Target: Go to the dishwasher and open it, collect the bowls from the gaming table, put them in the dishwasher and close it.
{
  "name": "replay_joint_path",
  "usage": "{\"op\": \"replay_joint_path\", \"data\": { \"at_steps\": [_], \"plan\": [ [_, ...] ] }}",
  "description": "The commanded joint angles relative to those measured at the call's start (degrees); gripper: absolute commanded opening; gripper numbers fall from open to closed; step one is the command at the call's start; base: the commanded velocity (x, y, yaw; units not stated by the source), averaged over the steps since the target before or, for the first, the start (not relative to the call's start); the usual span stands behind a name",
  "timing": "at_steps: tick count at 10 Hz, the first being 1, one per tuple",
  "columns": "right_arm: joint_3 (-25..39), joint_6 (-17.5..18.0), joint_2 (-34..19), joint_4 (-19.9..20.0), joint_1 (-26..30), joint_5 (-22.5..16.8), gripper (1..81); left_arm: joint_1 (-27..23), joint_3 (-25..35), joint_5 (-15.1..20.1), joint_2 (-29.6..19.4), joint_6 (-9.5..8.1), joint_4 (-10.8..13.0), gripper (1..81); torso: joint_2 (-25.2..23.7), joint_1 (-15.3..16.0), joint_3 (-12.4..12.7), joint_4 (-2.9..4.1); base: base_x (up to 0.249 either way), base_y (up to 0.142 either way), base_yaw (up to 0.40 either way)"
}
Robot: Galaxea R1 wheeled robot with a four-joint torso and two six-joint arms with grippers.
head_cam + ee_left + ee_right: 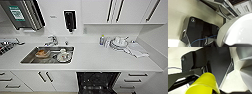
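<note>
Head view, left to right: steel appliance [23,13] with a green label in the upper left of the frame, stove edge [5,47] at far left, white countertop [100,58] across the middle. Sink [30,58] left of centre, faucet [52,40] behind it, dishes [62,56] and something brownish [41,53] in the basin. Black dispenser [69,20] on the wall, upper centre. Right of centre on the counter: small bottle [102,40], stacked white dishes [118,42], folded cloth [137,51] just beside them. White wall cabinets [120,11] upper right. The dishwasher [97,82] sits at bottom centre under the counter, open, dark racked interior exposed, white drawers [136,81] to its right and white cabinet doors [45,78] to its left. Left wrist view: a white bowl [238,31] with a grey rim takes the right side of the frame, close against the left gripper; can't tell whether the fingers are apart or clamped on it. The dishwasher's steel front and bar handle [224,10] run along the upper right of that frame, pale floor [179,13] at left. Right wrist view: a yellow bowl [204,84] at lower centre, close to the right gripper's hardware; finger state can't be read there either. Creased white-grey material occupies the right of that frame.
</note>
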Motion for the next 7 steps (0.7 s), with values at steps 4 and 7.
{"op": "replay_joint_path", "data": {
  "at_steps": [4, 7],
  "plan": [
    [0.8, 0.0, -1.5, 0.1, 1.2, -3.2, 1.0, -19.0, 22.8, 23.5, -8.5, -1.48, 1.8, 1.0, 0.1, 0.0, -8.5, 0.0, 0.0, 0.0, 0.0],
    [0.9, 0.0, -1.4, 0.1, 1.4, -3.2, 1.0, -27.7, 30.2, 28.0, -12.5, -2.8, 1.2, 1.0, 0.1, 0.1, -12.1, 0.0, 0.0, 0.0, 0.0]
  ]
}}
